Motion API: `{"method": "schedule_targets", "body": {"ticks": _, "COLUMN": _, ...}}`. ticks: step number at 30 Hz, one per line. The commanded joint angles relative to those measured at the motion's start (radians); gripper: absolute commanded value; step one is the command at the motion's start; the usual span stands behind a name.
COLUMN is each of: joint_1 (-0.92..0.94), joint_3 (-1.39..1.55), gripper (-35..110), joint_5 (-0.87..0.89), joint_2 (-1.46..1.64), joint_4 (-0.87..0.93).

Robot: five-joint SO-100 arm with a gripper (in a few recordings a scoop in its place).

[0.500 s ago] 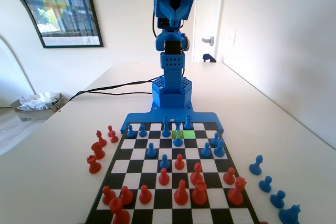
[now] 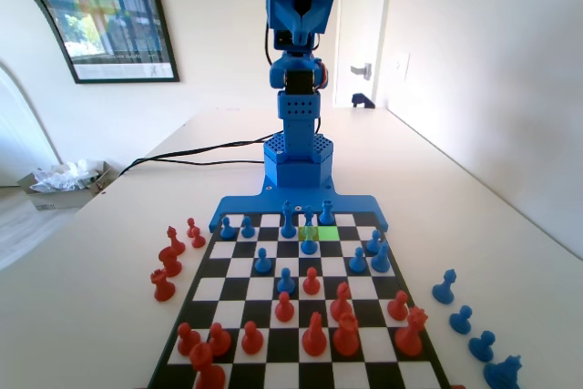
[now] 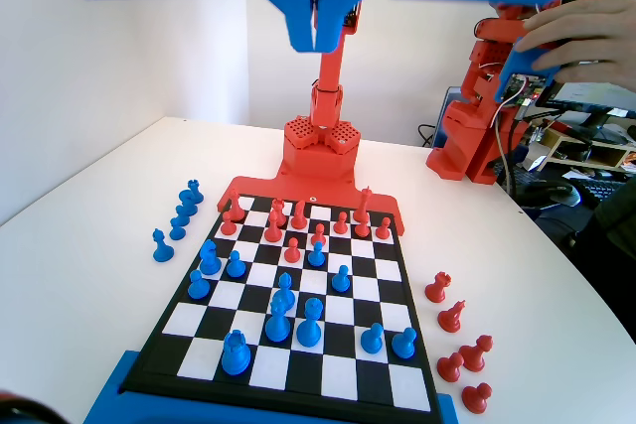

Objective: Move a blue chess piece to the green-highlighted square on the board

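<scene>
My gripper [image 3: 316, 32] hangs shut, empty — the blue chess piece [image 3: 310, 322] stands upright far below (near edge), slightly left.

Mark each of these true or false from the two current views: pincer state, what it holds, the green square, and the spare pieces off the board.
1. The pincer is shut. True.
2. The pincer grips a blue piece. False: nothing is between its jaws, which hang high above the board.
3. The green square has a piece standing on it. False: it is bare; a blue piece stands on the yellow-green square to its left in the fixed view.
4. Red pieces stand off the board on the table. True.
</scene>
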Motion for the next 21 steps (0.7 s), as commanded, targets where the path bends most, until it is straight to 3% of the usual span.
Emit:
{"method": "schedule_targets", "body": {"ticks": 1, "joint_1": 0.015, "joint_3": -0.008, "gripper": 1, "joint_5": -0.005, "joint_2": 0.003, "joint_4": -0.014}}
{"method": "schedule_targets", "body": {"ticks": 17, "joint_1": -0.021, "joint_3": -0.038, "gripper": 1, "joint_5": -0.074, "joint_2": -0.026, "joint_4": -0.028}}
{"method": "schedule_targets", "body": {"ticks": 21, "joint_1": -0.054, "joint_3": -0.054, "gripper": 1, "joint_5": -0.091, "joint_2": -0.087, "joint_4": -0.112}}
